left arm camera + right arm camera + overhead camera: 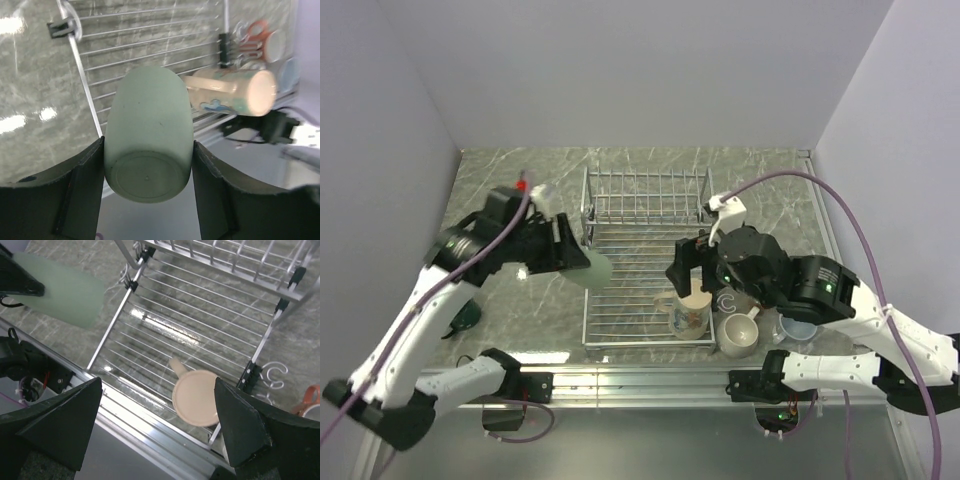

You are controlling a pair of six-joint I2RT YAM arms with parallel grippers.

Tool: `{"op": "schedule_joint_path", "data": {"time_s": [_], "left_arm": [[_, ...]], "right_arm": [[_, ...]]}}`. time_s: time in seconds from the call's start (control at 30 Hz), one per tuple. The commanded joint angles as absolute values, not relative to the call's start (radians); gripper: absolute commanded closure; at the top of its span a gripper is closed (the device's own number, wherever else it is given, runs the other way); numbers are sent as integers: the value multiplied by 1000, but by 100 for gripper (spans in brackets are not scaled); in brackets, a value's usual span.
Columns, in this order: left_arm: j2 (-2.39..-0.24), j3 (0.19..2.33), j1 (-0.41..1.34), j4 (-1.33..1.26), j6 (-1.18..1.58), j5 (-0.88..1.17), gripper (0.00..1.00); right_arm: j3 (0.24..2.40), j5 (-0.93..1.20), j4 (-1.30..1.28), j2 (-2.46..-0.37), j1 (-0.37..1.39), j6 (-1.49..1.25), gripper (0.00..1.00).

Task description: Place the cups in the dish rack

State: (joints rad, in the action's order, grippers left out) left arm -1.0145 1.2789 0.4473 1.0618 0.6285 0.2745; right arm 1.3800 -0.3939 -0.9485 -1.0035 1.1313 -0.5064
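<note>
- The left gripper (147, 150) is clamped on the light green mug (150, 130) by its sides. The mug's base faces the wrist and it is held in the air over the left rim of the dish rack (630, 260).
- The tan mug (690, 312) is the only one inside the rack, at its near right corner.
- The right gripper (159, 385) hangs above that corner with its fingers spread wide and nothing between them. From above, its arm blocks part of the rack's right side.
- Just outside the rack's right near corner sit the cream-white mug (738, 333) and, beyond it, the pale blue mug (798, 328). The salmon-red mug (312, 400) also lies to the right of the rack and shows only in the wrist views.
- The dark teal mug (467, 315) sits well to the left of the rack on the marbled table (520, 170), half hidden by the left arm.
- By my count there are six mugs: one in the rack, one held, three to its right and one to its left. There is one rack.
</note>
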Motion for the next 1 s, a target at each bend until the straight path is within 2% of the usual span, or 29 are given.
{"op": "schedule_joint_path", "data": {"time_s": [0.0,0.13,0.27,0.57,0.77,0.97], "left_arm": [[-1135,1386,602,1078,604,94,100],[-1294,1463,803,1101,615,-52,100],[-1387,1407,931,1036,640,-124,100],[-1535,1423,1100,982,719,-141,100],[-1667,1497,1230,994,775,-172,100],[-1712,1502,1287,1000,836,-195,98]], "right_arm": [[1345,-405,-963,-939,1126,-543,0],[1324,-452,-1009,-901,1124,-566,0],[1307,-483,-1057,-855,1126,-580,0],[1233,-502,-1094,-772,1126,-637,0],[1219,-503,-1088,-776,1124,-626,0],[1213,-506,-1077,-787,1126,-603,0]]}}
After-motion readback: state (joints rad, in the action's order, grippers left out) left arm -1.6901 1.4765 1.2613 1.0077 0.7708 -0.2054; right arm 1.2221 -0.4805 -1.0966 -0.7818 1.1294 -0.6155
